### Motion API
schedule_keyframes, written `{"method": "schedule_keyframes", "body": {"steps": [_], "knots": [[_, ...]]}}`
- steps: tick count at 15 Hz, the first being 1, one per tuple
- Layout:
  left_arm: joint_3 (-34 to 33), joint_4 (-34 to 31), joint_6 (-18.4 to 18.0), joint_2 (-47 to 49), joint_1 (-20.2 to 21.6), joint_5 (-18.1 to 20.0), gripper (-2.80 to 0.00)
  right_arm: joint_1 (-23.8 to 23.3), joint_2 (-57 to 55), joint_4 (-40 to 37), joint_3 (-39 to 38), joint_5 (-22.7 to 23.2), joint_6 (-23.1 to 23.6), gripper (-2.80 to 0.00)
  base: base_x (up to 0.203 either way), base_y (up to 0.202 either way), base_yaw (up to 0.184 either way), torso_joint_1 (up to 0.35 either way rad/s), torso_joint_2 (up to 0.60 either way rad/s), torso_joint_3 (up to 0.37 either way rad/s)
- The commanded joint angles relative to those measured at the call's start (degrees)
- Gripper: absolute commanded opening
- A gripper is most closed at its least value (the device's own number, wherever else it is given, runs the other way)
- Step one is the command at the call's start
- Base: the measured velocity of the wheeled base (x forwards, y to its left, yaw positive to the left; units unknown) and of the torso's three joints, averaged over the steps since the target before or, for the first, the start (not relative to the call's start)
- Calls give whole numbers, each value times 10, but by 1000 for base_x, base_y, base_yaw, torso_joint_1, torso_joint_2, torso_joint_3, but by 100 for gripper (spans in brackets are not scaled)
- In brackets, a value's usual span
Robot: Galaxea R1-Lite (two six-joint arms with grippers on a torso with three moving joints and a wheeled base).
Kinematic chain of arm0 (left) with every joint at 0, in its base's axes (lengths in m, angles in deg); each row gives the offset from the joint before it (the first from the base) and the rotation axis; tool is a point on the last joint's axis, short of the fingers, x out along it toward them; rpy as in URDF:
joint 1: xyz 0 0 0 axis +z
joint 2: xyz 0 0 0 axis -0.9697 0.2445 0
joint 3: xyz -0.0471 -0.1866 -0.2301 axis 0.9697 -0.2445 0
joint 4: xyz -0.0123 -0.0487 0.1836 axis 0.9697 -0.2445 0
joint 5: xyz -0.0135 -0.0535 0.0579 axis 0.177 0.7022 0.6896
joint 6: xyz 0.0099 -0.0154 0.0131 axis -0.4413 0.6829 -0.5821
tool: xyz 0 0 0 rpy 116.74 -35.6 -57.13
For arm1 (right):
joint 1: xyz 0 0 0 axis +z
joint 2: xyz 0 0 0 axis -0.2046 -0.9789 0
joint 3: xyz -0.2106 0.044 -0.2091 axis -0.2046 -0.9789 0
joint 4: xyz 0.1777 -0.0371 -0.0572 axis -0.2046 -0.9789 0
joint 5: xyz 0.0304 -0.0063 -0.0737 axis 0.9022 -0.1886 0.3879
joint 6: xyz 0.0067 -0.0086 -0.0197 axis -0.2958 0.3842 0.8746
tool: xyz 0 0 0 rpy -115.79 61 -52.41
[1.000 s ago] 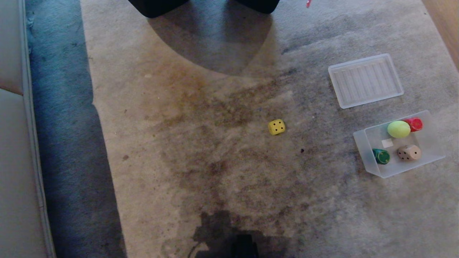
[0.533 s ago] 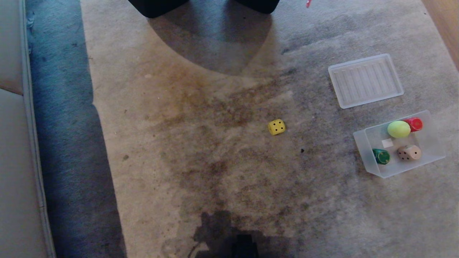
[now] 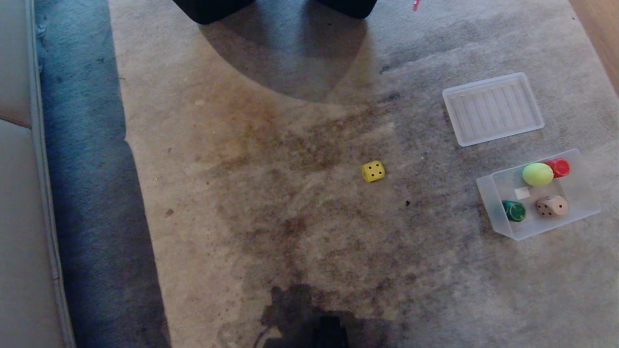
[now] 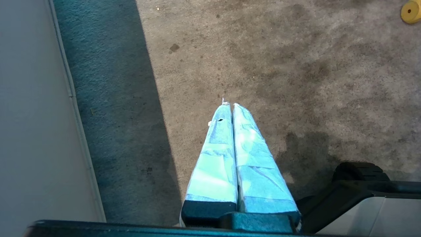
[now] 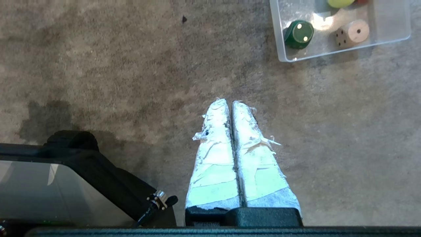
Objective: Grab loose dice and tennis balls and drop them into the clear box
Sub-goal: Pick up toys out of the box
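Note:
A yellow die (image 3: 373, 171) with dark pips lies loose on the carpet near the middle of the head view; its edge shows as the yellow die (image 4: 411, 11) in the left wrist view. The clear box (image 3: 582, 195) stands at the right and holds a tennis ball (image 3: 537, 174) and a dark green die (image 3: 514, 210). In the right wrist view the clear box (image 5: 388, 36) and the green die (image 5: 298, 34) lie well ahead of my right gripper (image 5: 229, 102), which is shut and empty above bare carpet. My left gripper (image 4: 229, 105) is shut and empty too. Neither arm shows in the head view.
The box also holds a beige die (image 3: 552, 206) and a small red piece (image 3: 558, 167). A flat ribbed lid (image 3: 492, 108) lies behind the box. A sofa edge (image 3: 24, 193) runs along the left. Dark furniture (image 3: 213, 9) stands at the far side, the robot's base (image 3: 329, 333) at the near edge.

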State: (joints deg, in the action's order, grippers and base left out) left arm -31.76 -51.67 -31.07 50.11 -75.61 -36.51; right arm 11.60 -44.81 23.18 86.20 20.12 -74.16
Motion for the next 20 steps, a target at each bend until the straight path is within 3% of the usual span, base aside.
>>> {"method": "schedule_keyframes", "body": {"steps": [1,16,20], "knots": [[0,0,1,0,0,0,-280,-1,6,0,0,0,-2,-280,0,0,0,0,0,0],[0,0,0,0,0,0,-280,-1,6,0,0,0,-1,-280,0,0,0,0,0,0],[0,0,0,0,0,0,-280,-1,6,1,0,0,-3,-280,-2,-4,111,1,1,-1]]}}
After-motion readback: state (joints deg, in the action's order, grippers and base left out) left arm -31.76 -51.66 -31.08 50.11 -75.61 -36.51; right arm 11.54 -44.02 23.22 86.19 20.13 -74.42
